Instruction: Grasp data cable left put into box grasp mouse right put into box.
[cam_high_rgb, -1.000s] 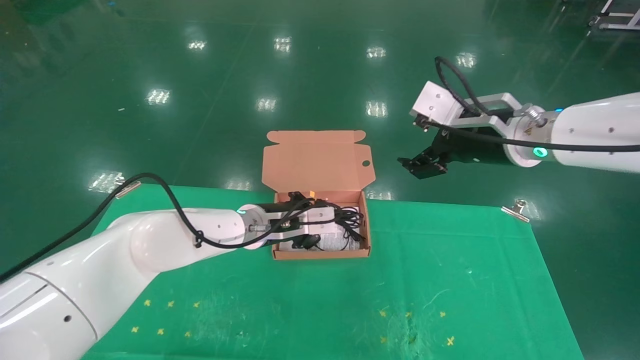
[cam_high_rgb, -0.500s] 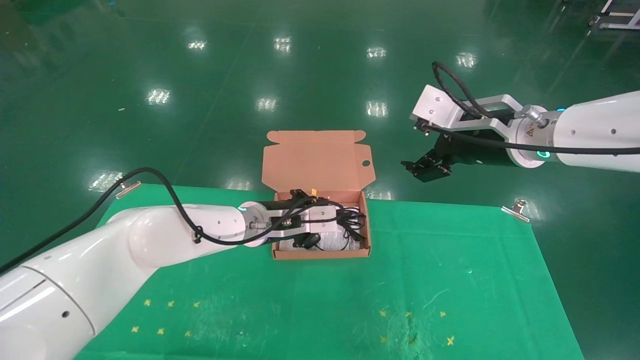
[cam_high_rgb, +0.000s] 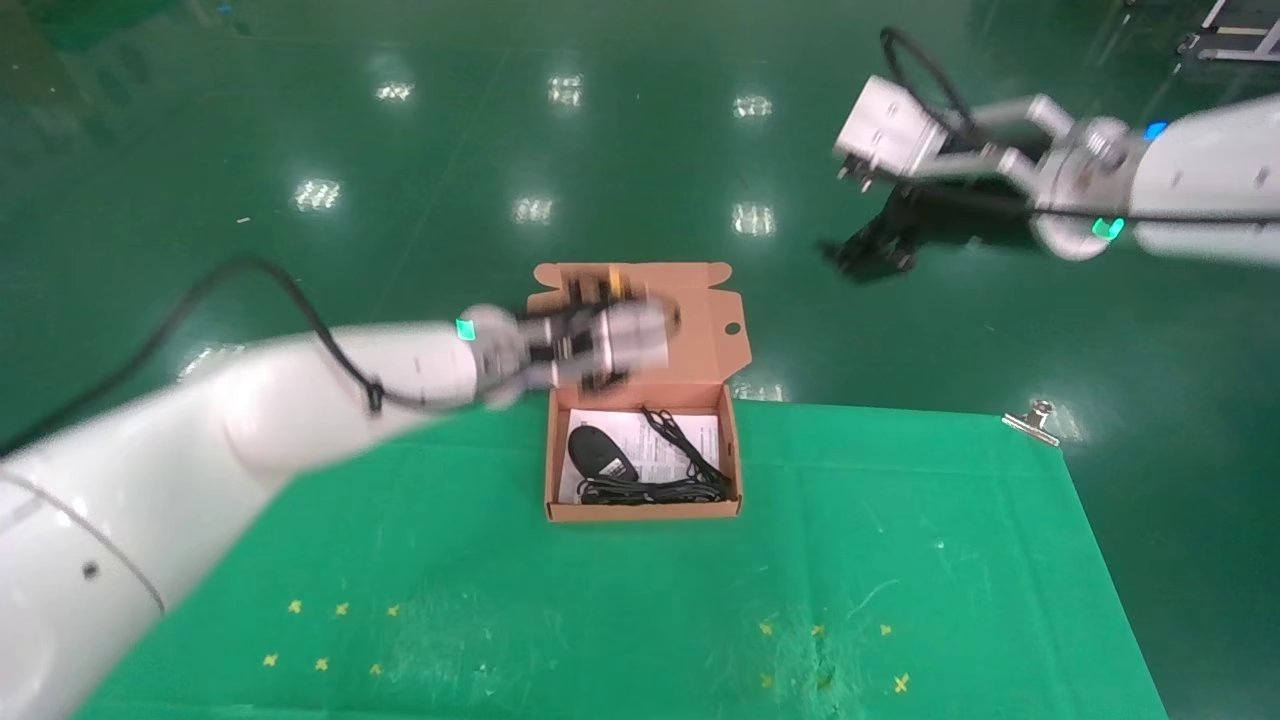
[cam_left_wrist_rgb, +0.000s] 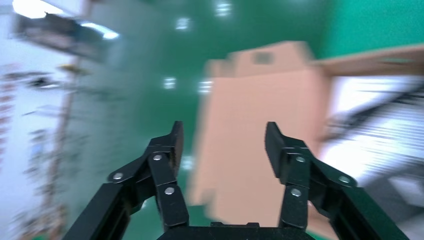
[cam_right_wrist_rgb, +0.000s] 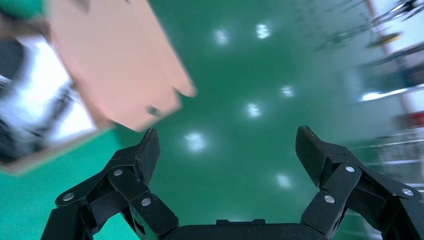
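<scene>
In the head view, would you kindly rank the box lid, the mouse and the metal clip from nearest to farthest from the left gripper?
From the left gripper:
1. Box lid: directly behind it.
2. Mouse: below, in the box's left half.
3. Metal clip: far right table edge.

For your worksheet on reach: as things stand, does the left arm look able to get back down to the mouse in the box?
Probably yes. The left gripper hangs partly open well above the box, whose lid stands back, and the mouse lies uncovered beside the data cable.

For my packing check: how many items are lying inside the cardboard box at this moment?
2. The mouse lies on the left side of the box. The data cable lies along the near wall. Thin black cord also crosses the right side. Nothing else shows on the leaflet floor.
</scene>
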